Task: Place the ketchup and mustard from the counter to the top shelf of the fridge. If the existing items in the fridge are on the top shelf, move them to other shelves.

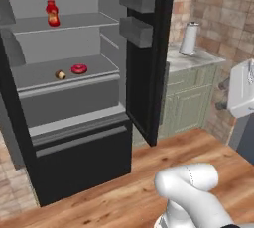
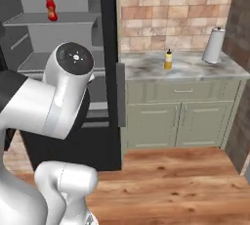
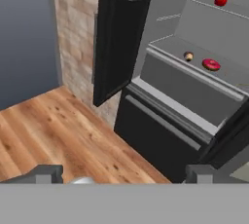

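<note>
The end effector [image 3: 121, 179] is released, high over the floor, well apart from the fridge [image 1: 74, 172]. Ketchup [image 1: 52, 14] stands on the top shelf [image 1: 74, 23]; donut [image 1: 79, 69] and cupcake [image 1: 60, 75] below it. Mustard [image 2: 168, 60] stands mid-bench [image 2: 195, 70], right of the fridge, open room around it

— Fridge [image 1: 149, 73] status?
— Door open. The ketchup [image 1: 52, 14] stands upright on the top shelf [image 1: 84, 22].
— Lower shelf [image 1: 44, 73]?
— A pink donut [image 1: 79, 69] with a small brown cupcake [image 1: 60, 75] just beside it, both near the front edge.
— Counter [image 1: 191, 59]?
— A white paper-towel roll [image 1: 189, 38], upright by the brick wall [image 1: 223, 9].
</note>
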Controlling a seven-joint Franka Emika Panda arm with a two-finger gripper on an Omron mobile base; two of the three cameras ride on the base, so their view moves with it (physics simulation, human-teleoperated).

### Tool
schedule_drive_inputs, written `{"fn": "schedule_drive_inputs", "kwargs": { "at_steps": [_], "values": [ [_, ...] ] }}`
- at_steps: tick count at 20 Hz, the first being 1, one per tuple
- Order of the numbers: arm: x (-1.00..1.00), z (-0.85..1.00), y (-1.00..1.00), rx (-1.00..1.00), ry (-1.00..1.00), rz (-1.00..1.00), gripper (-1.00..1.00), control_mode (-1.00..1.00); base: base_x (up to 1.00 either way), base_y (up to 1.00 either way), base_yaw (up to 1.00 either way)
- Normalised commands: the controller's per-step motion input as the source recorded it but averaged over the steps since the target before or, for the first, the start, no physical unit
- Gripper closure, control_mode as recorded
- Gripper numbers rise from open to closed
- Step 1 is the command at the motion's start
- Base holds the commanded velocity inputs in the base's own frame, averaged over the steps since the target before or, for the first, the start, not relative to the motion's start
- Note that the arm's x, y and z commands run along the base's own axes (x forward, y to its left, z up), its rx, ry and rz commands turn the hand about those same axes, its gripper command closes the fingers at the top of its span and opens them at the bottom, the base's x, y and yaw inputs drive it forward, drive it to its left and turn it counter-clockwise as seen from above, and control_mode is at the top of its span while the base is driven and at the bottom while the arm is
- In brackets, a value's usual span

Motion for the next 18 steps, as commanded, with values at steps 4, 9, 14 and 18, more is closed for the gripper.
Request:
{"fn": "schedule_drive_inputs", "kwargs": {
  "at_steps": [4,9,14,18],
  "values": [
    [0.00,0.00,0.00,0.00,0.00,0.00,-1.00,1.00,0.38,-1.00,-0.08],
    [0.00,0.00,0.00,0.00,0.00,0.00,-1.00,1.00,0.98,-1.00,0.15],
    [0.00,0.00,0.00,0.00,0.00,0.00,-1.00,1.00,0.90,-1.00,0.28],
    [0.00,0.00,0.00,0.00,0.00,0.00,-1.00,1.00,1.00,-0.89,0.16]
  ]
}}
